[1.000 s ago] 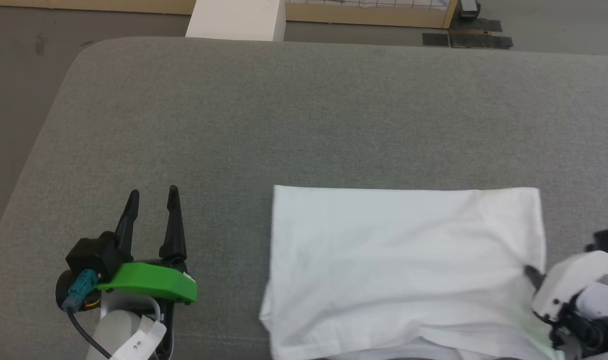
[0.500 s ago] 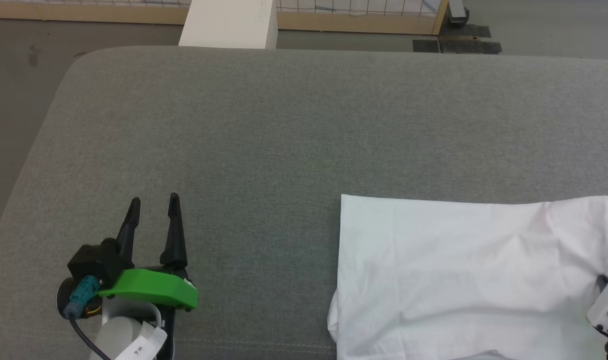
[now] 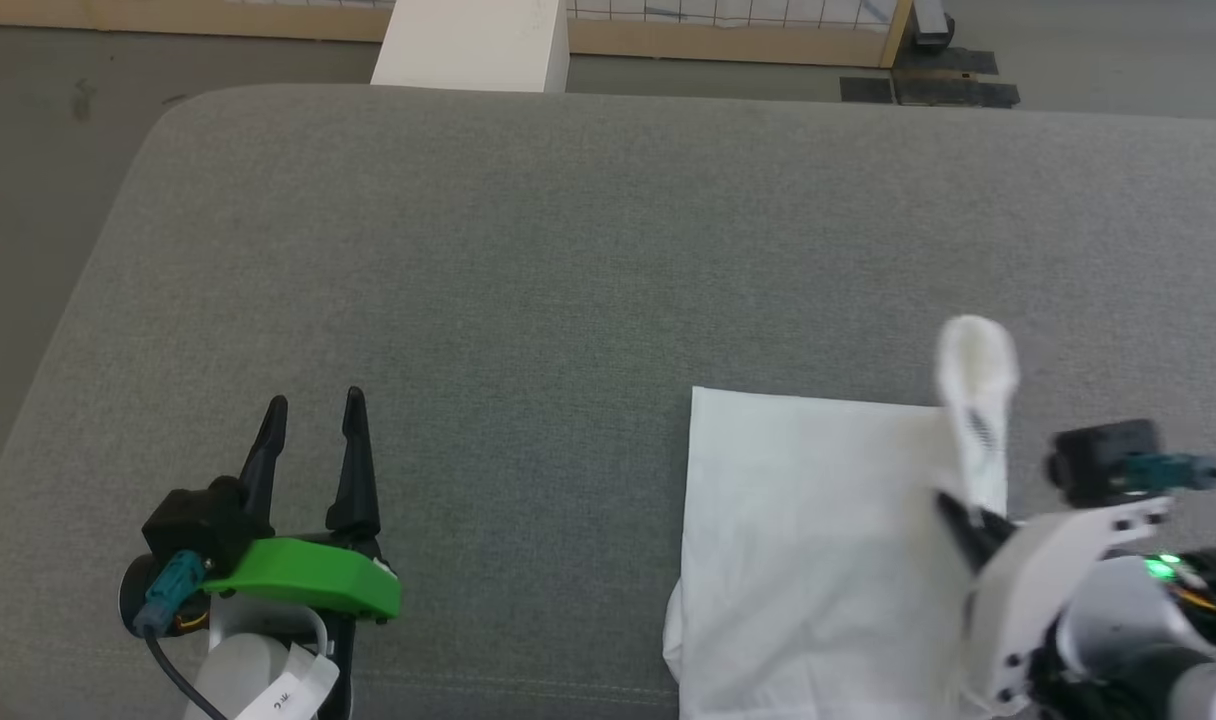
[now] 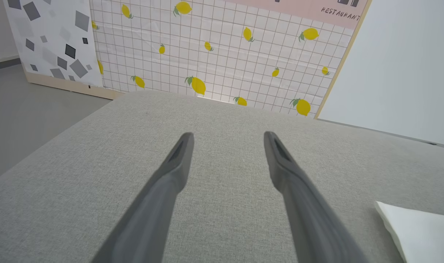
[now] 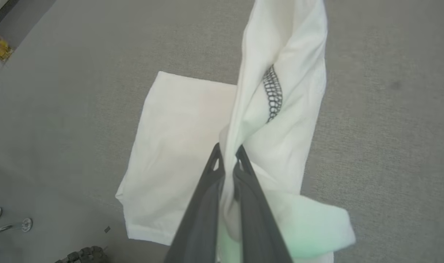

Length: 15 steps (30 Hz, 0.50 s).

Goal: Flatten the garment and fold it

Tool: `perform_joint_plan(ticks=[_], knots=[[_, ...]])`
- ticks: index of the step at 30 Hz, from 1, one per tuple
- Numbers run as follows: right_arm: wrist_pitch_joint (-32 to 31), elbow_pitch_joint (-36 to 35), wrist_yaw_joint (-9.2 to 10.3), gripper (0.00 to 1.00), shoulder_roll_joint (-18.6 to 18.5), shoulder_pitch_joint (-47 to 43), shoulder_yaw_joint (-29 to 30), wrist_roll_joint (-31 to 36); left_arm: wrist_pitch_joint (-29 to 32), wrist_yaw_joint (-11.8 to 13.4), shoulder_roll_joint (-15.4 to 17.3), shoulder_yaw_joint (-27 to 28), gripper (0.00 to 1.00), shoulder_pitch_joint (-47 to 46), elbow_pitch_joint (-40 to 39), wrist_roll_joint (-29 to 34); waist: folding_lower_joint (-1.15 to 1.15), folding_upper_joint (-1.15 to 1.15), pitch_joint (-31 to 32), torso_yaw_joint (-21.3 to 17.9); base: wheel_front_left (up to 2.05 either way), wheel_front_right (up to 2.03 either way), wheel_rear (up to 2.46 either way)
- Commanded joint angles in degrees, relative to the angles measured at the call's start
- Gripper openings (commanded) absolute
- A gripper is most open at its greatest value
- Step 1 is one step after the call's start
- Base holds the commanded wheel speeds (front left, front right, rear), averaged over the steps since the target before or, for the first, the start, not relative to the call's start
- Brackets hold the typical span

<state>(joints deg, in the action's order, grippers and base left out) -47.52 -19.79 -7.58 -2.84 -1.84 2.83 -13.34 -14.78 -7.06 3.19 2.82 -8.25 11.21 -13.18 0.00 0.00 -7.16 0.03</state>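
The shirt (image 3: 808, 560) lies on the near right part of a wide grey pad (image 3: 568, 250) with a coarse woven surface and rounded corners. Most of it is a flat, smooth white rectangle of thin fabric, with straight far and left edges. Its right side is pulled up off the pad into a narrow, twisted strip that stands upright and curls over at the top. A short line of dark zigzag stitching (image 5: 272, 91) runs down the raised strip.

The right gripper (image 5: 227, 160) is pinched tight on that strip, its two long dark fingers pressed together with the cloth between them near the tips. Loose fabric bunches below the grip.

The left gripper (image 3: 315, 400) is held well above the near left of the pad, well apart from the shirt, its tapered fingers spread and nothing between them.

Past the far edge stands a rigid white box (image 3: 473, 45). Behind it is a grid-patterned panel (image 4: 214, 54) printed with lemons.
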Motion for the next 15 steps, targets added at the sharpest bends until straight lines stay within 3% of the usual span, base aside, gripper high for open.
perform_joint_plan(ticks=[1,7,15], knots=[[-0.75,-1.13,0.09,0.00,-0.04,0.22,-3.14,0.82,-0.22,-0.40,-0.25,-0.08,1.00,-0.18,0.04,0.17,0.00,0.00,-0.41,0.26,0.00,0.00,0.00],[-0.85,3.29,0.09,0.00,-0.04,4.20,-13.52,1.95,-0.22,-0.41,-0.27,-0.94,1.00,-1.38,0.18,-0.09,0.00,0.00,-1.86,1.52,0.00,0.00,0.00],[1.36,16.49,0.09,0.00,-0.04,10.55,-20.22,0.65,-0.22,-0.42,-0.29,-1.61,1.00,-2.48,0.36,-0.53,0.00,0.00,-3.60,3.25,0.00,0.00,0.00]])
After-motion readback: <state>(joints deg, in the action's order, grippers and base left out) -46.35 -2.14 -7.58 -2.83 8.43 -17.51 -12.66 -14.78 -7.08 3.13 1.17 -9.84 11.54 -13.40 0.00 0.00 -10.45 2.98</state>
